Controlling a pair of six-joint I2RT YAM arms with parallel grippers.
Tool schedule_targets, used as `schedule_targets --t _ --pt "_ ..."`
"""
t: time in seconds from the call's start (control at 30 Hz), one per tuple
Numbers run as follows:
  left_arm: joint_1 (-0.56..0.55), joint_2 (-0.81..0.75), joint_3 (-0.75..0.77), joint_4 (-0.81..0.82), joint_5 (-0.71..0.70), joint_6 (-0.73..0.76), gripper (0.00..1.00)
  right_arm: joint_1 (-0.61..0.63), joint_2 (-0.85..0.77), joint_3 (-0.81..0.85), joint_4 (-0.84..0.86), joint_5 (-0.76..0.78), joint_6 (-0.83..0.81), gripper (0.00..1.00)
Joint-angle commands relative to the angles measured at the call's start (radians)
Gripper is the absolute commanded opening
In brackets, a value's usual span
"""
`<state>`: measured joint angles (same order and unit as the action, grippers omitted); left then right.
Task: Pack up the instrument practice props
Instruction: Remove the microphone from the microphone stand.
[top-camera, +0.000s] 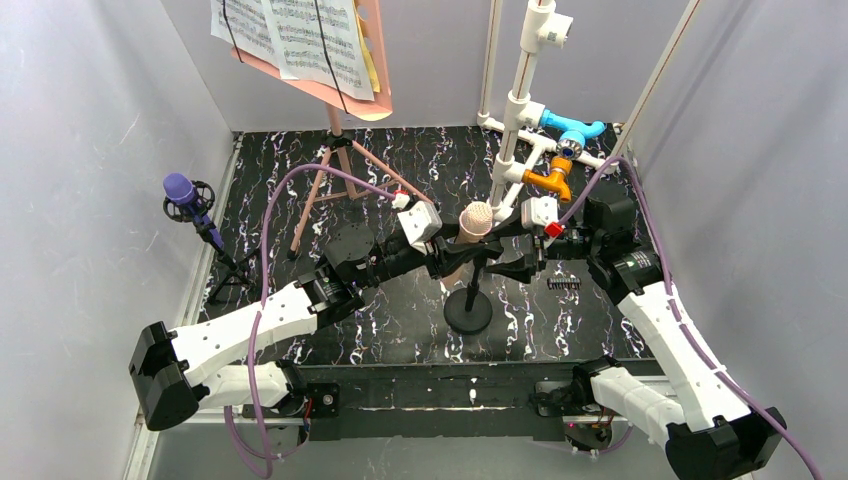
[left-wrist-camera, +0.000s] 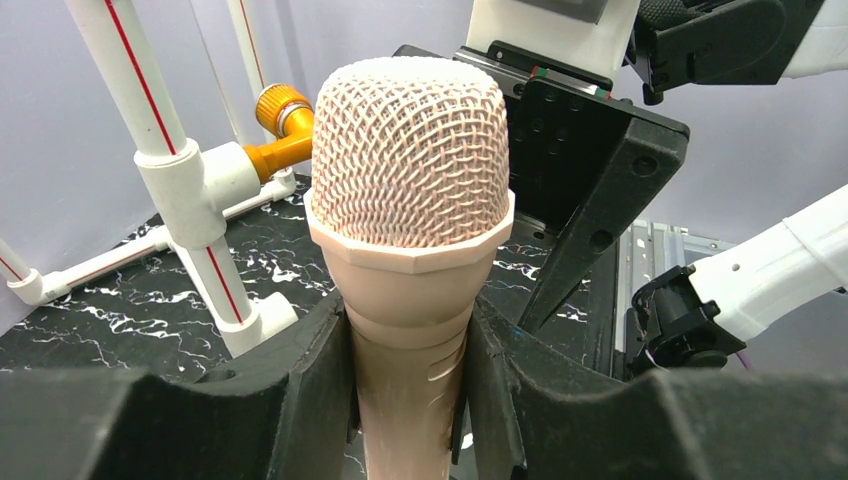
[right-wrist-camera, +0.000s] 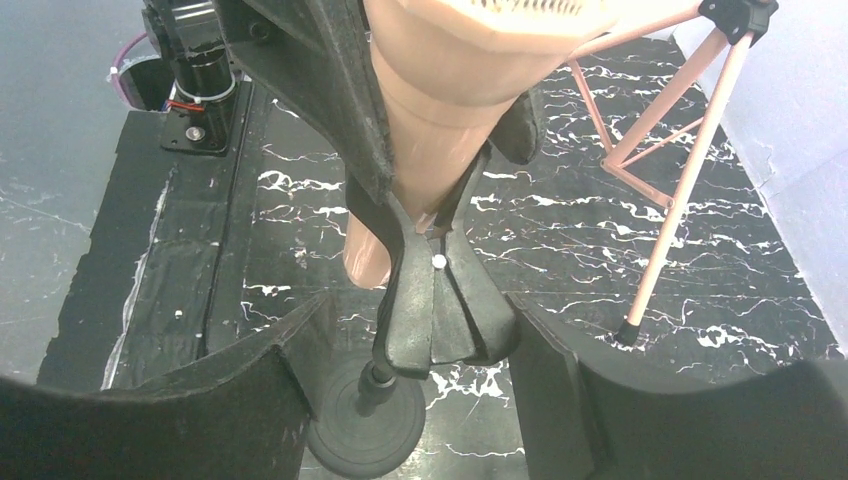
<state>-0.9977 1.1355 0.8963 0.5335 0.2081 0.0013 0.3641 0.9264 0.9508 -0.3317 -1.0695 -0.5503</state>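
Note:
The beige microphone (top-camera: 474, 222) sits tilted in the black clip (right-wrist-camera: 440, 300) of a stand with a round black base (top-camera: 469, 312). My left gripper (left-wrist-camera: 410, 350) is shut on the microphone's body (left-wrist-camera: 405, 370), just below its mesh head. From the right, my right gripper (right-wrist-camera: 425, 330) stands open around the clip, with a gap on its left side. At the far left the purple microphone (top-camera: 180, 190) stands on a small black tripod (top-camera: 228, 270). The pink sheet-music holder (top-camera: 365, 105) carries printed music pages (top-camera: 300, 35) at the back on its tripod legs (top-camera: 335, 170).
The white pipe frame (top-camera: 520, 120) with blue (top-camera: 575, 128) and orange (top-camera: 553, 178) fittings stands just behind the beige microphone. A small black ridged piece (top-camera: 564, 285) lies on the mat near the right arm. Grey walls close in on both sides.

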Motion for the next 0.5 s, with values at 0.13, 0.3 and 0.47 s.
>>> schedule_targets --t 0.13,0.3,0.47 --pt "-0.002 -0.026 0.027 0.046 -0.018 0.006 0.0 -0.016 -0.032 -0.015 0.04 -0.022 0.014 0.59" --pt "-0.003 -0.032 0.026 0.047 -0.021 0.006 0.0 -0.025 -0.041 -0.026 0.028 -0.03 0.001 0.17" --pt "-0.003 -0.045 0.025 0.046 -0.025 0.005 0.0 -0.032 -0.045 -0.034 0.022 -0.014 -0.013 0.02"
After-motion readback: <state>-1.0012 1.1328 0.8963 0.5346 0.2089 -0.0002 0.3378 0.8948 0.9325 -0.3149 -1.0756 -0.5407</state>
